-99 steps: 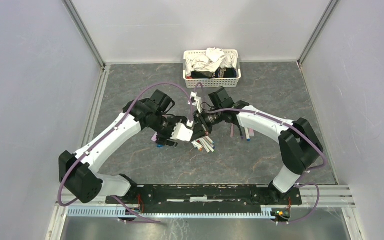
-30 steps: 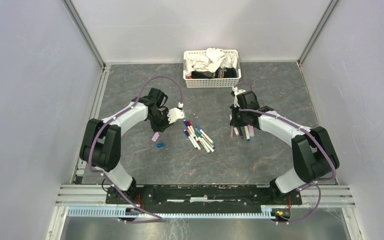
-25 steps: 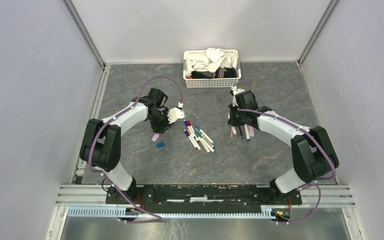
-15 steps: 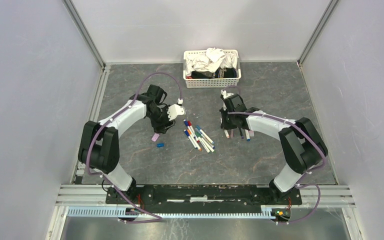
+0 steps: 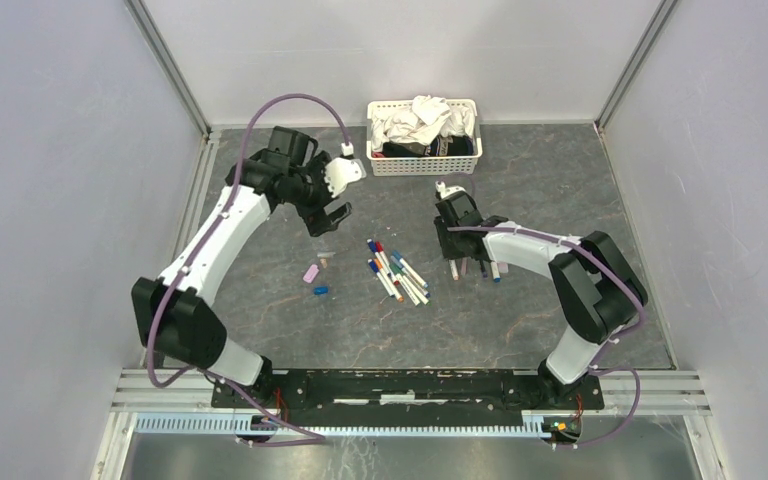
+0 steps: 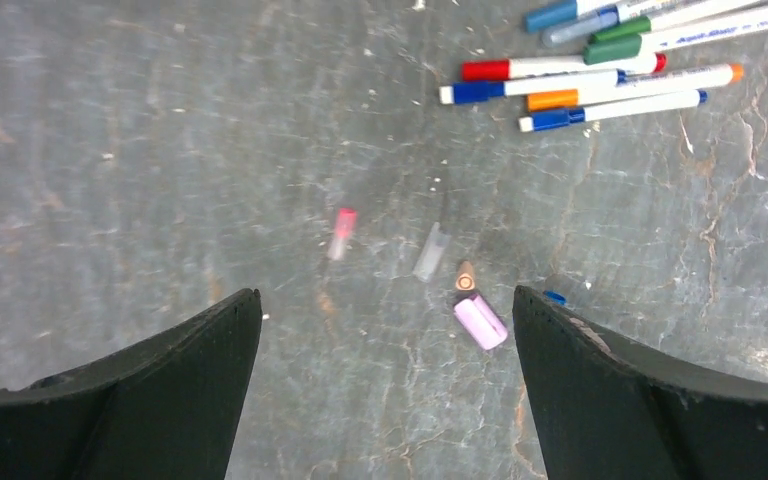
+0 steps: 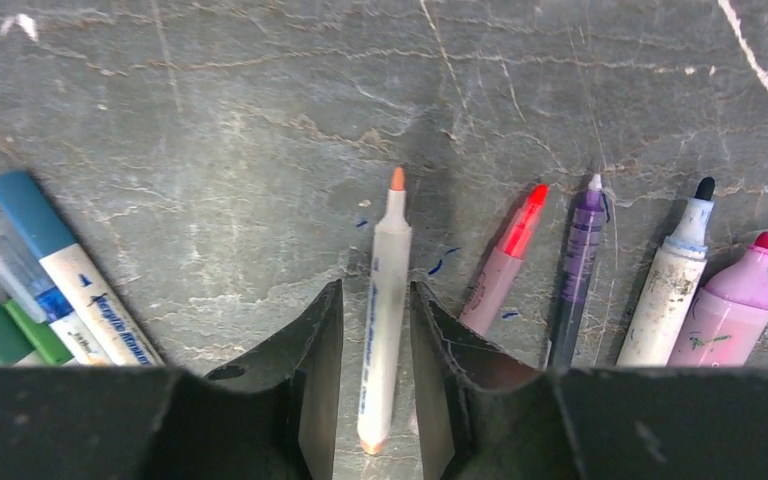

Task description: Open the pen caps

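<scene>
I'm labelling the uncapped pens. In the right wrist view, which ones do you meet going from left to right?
Orange-tipped white pen → red-tipped pen → purple pen → black-tipped white pen → thick pink pen.

Left arm (image 5: 215,240) and right arm (image 5: 525,243) are both wearing white link covers over chunky black joint housings. A lilac cable (image 5: 278,98) is looping along each one, ending in a small white plug near the wrist. A black base rail (image 5: 400,384) is carrying both. Left gripper (image 6: 385,293) is showing matte black wedge fingers; right gripper (image 7: 376,287) is looking the same.
</scene>
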Tool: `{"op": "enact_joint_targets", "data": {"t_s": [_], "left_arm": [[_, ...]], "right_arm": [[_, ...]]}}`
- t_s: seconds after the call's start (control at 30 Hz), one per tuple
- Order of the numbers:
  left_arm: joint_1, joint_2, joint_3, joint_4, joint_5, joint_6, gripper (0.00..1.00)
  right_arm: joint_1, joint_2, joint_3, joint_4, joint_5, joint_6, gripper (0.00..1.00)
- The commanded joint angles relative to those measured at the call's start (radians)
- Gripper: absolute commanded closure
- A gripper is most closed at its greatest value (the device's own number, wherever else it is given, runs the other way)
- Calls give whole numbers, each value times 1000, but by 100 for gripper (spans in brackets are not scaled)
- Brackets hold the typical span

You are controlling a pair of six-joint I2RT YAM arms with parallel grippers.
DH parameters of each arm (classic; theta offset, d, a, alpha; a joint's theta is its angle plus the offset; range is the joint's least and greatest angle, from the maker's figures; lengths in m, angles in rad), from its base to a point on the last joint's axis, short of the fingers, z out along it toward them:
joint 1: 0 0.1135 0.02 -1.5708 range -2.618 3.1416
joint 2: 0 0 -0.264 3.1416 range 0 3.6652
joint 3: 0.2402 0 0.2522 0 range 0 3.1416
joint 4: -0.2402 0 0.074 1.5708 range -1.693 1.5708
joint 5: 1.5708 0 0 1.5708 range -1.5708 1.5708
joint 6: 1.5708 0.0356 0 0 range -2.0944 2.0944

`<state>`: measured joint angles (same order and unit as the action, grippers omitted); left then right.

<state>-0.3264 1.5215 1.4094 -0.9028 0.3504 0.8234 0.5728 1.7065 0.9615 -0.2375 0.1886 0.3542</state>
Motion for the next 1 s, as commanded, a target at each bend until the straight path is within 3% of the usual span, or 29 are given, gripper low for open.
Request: {"op": "enact_joint_targets", "data": {"t_s": [0.0,0.13,0.4,0.97], "left_arm": [[10,-92,66,43,-88,-116,0],[20,-146,27,108,-140,-145,0],[27,-161,7,85,-69,-155,0],[27,-172,-2,-10,9,-106,0]], "right_arm": [[44,-60,65,-2,68,-23,65],[99,-72,78,45,-22,-73,64],[165,23,111,57,-214,-160,68],[178,88,91,40,-166,-189,77]]}}
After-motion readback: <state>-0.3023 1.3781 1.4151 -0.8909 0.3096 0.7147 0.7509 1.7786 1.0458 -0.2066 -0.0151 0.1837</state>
